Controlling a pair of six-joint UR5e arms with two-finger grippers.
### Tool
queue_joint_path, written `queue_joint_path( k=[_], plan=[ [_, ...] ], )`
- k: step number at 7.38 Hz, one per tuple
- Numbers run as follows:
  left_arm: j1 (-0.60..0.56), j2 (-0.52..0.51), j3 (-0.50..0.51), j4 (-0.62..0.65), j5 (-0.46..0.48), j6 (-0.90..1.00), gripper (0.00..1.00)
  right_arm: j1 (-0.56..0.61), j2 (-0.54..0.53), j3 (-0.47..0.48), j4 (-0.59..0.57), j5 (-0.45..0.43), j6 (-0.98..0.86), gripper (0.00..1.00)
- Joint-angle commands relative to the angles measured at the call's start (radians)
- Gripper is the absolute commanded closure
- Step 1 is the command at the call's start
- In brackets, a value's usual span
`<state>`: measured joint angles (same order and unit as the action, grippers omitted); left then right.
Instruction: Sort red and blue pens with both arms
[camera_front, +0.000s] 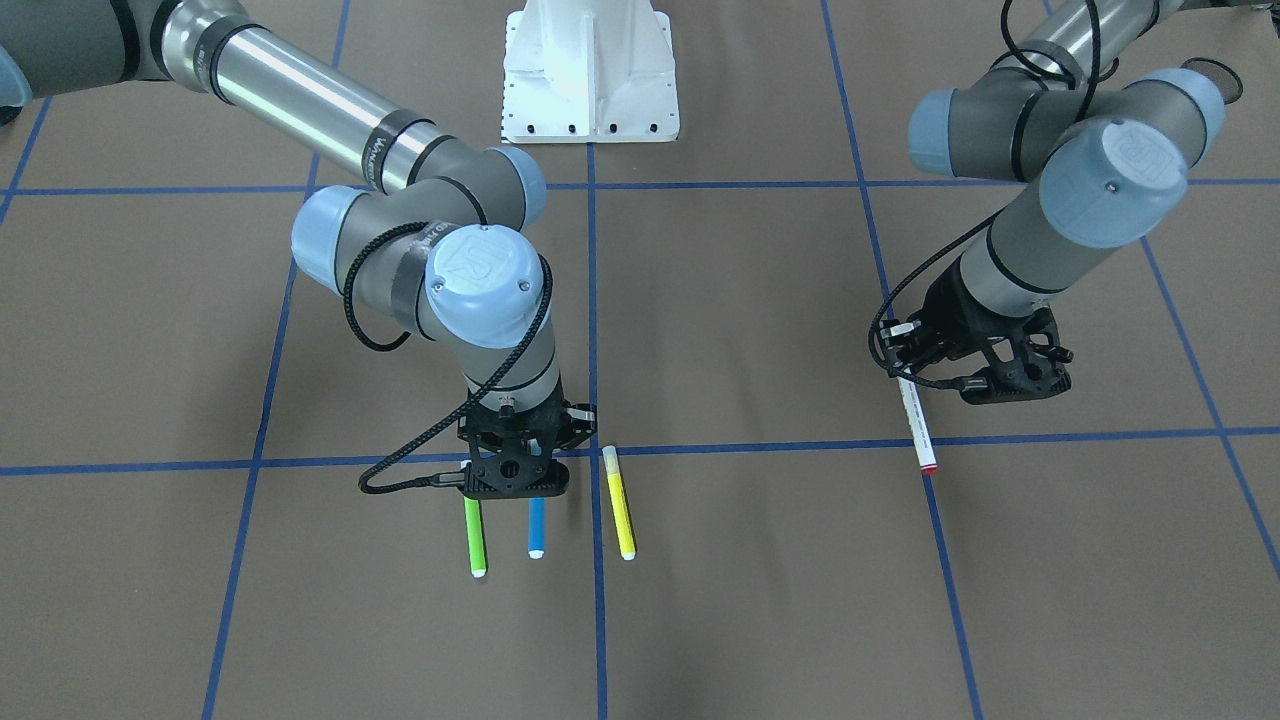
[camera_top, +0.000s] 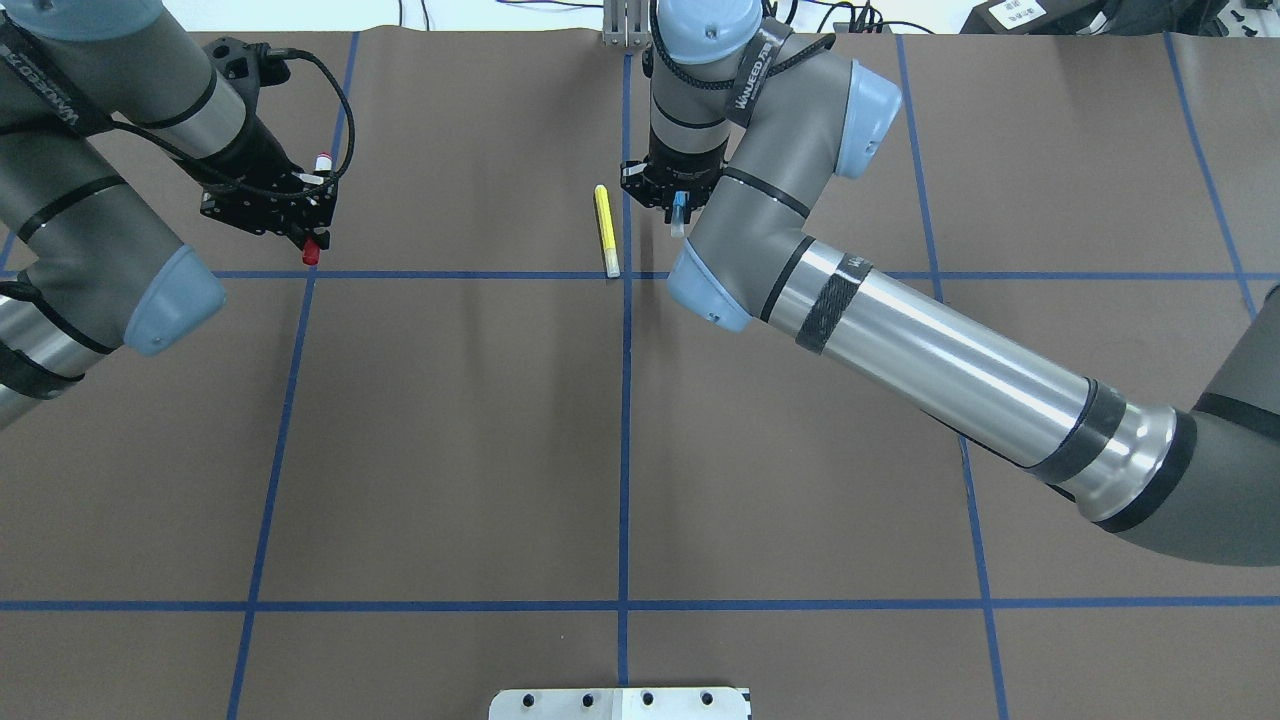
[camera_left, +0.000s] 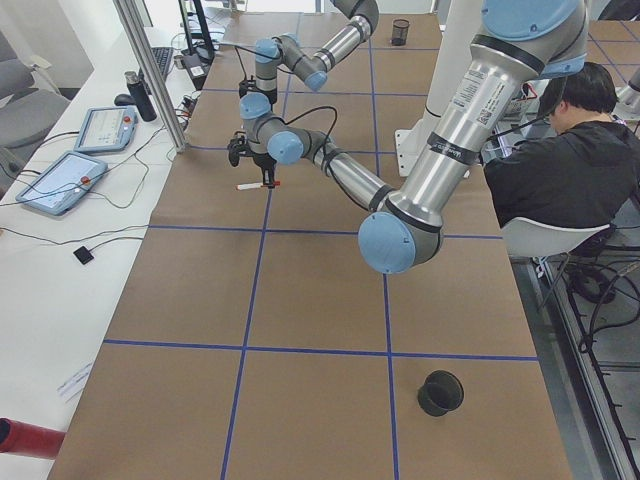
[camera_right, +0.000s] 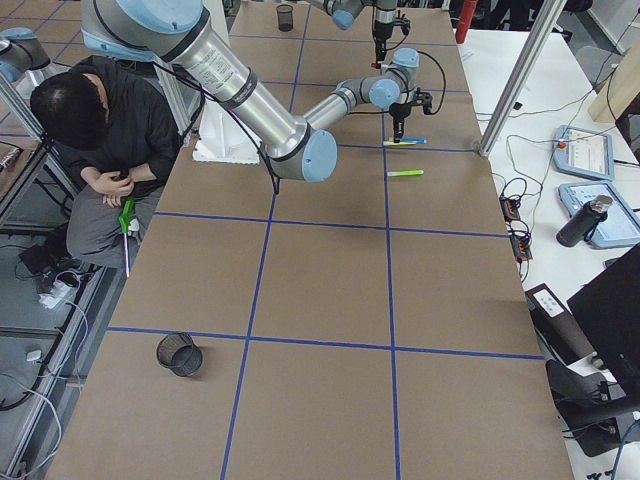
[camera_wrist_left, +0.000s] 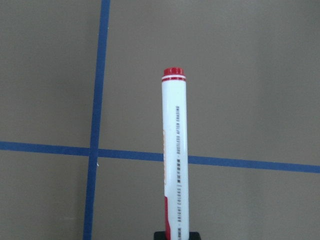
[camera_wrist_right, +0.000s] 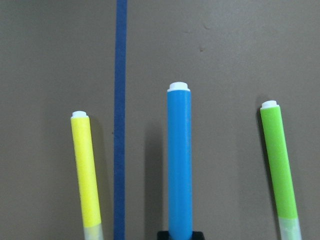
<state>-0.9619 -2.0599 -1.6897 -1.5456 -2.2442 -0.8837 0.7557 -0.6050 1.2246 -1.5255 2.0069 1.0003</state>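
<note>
My left gripper (camera_front: 912, 362) is shut on the red pen (camera_front: 918, 425), a white barrel with a red end. In the overhead view its red cap (camera_top: 311, 250) pokes out below the left gripper (camera_top: 318, 205). The left wrist view shows the red pen (camera_wrist_left: 175, 155) pointing away over a blue tape line. My right gripper (camera_front: 530, 455) is shut on the blue pen (camera_front: 536, 528). That blue pen (camera_wrist_right: 180, 160) looks raised a little off the paper, between a yellow marker (camera_wrist_right: 86, 170) and a green marker (camera_wrist_right: 280, 165). The right gripper (camera_top: 678, 195) stands beside the yellow marker (camera_top: 605, 230).
The yellow marker (camera_front: 620, 505) and green marker (camera_front: 475, 535) lie on the brown paper either side of the blue pen. A white pedestal (camera_front: 590, 70) stands at the robot's base. A black cup (camera_left: 441, 392) sits near the table's end. A person (camera_left: 560, 160) sits alongside.
</note>
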Motion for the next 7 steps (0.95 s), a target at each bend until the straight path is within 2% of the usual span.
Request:
queue_joint_path(
  k=[1, 3, 4, 6, 7],
  plan=[
    [-0.049, 0.108, -0.135, 0.148, 0.011, 0.209, 1.00, 0.051, -0.163, 0.279, -0.219, 0.007, -0.182, 1.00],
    [-0.131, 0.277, -0.232, 0.148, 0.009, 0.371, 1.00, 0.135, -0.305, 0.425, -0.312, 0.013, -0.369, 1.00],
    [-0.191, 0.337, -0.235, 0.148, 0.009, 0.484, 1.00, 0.181, -0.359, 0.464, -0.361, 0.015, -0.499, 1.00],
    [-0.337, 0.426, -0.235, 0.151, 0.008, 0.665, 1.00, 0.304, -0.456, 0.477, -0.435, 0.009, -0.802, 1.00],
    [-0.404, 0.484, -0.235, 0.151, 0.008, 0.727, 1.00, 0.364, -0.525, 0.478, -0.435, 0.013, -0.906, 1.00]
  ],
)
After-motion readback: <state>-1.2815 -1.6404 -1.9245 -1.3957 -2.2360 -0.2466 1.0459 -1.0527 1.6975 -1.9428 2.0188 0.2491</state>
